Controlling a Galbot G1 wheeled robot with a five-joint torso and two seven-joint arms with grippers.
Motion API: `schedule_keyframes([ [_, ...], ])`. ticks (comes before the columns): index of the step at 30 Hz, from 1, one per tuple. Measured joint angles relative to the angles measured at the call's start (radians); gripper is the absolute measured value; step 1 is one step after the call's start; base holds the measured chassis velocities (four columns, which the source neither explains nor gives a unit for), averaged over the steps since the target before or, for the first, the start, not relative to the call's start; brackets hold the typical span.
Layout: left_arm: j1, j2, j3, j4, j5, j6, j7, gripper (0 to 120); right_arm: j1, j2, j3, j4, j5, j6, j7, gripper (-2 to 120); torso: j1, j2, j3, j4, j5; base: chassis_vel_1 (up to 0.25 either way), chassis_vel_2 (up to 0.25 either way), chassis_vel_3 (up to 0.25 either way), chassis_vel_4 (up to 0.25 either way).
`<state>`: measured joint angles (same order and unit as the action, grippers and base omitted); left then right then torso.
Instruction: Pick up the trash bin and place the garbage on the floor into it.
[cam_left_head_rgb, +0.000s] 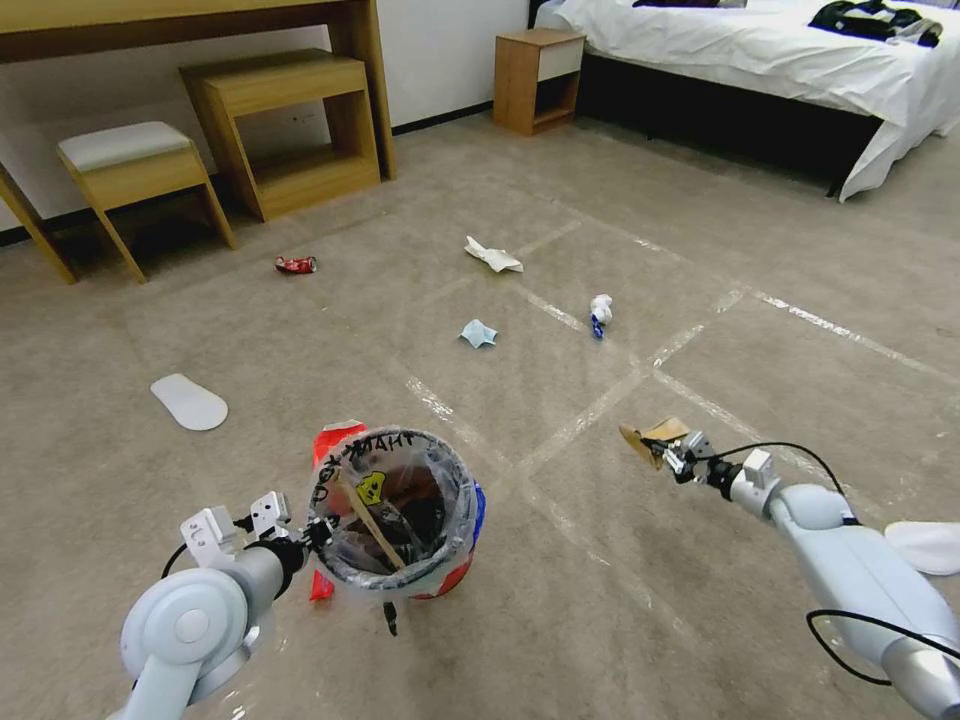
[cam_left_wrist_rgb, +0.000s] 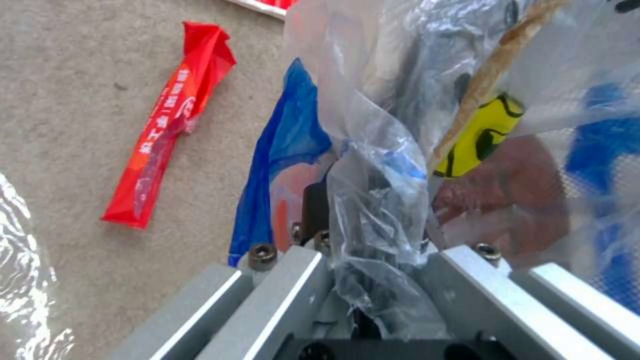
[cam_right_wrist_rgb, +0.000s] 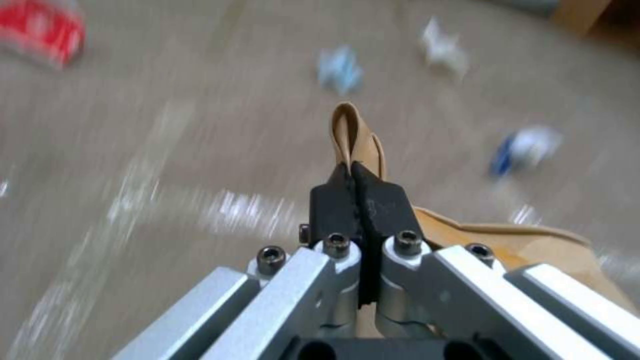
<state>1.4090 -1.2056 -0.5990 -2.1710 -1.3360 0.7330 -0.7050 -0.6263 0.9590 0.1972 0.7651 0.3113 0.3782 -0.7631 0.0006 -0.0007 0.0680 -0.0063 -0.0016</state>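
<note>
Fingers (cam_right_wrist_rgb: 380, 200) of the right gripper (cam_left_head_rgb: 668, 455) pinch the crumpled brown paper bag (cam_left_head_rgb: 648, 436) above the floor (cam_left_head_rgb: 600, 620), while the left gripper (cam_left_head_rgb: 318, 533) clamps the plastic-lined red trash bin (cam_left_head_rgb: 450, 575) by its rim.

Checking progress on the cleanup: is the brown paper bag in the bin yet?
Not yet. The right gripper is shut on the brown paper bag, held apart from the trash bin.
</note>
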Motion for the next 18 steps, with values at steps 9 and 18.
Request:
schedule_keyframes([
  [9, -0.014, 0.002, 0.013, 0.003, -0.022, -0.009, 0.007, 0, -0.020, -0.040, 0.024, 0.329, 0.164, -0.028, 0.032, 0, 0.000, 0.000, 0.000, 0.0000, -0.0007, 0.000, 0.000, 0.000, 0.000],
  [18, -0.022, 0.001, 0.024, 0.010, -0.033, -0.009, 0.007, 0, 0.000, -0.037, -0.081, 0.588, 0.259, -0.041, 0.042, 0, 0.000, 0.000, 0.000, 0.0003, -0.0009, 0.000, 0.000, 0.000, 0.000],
])
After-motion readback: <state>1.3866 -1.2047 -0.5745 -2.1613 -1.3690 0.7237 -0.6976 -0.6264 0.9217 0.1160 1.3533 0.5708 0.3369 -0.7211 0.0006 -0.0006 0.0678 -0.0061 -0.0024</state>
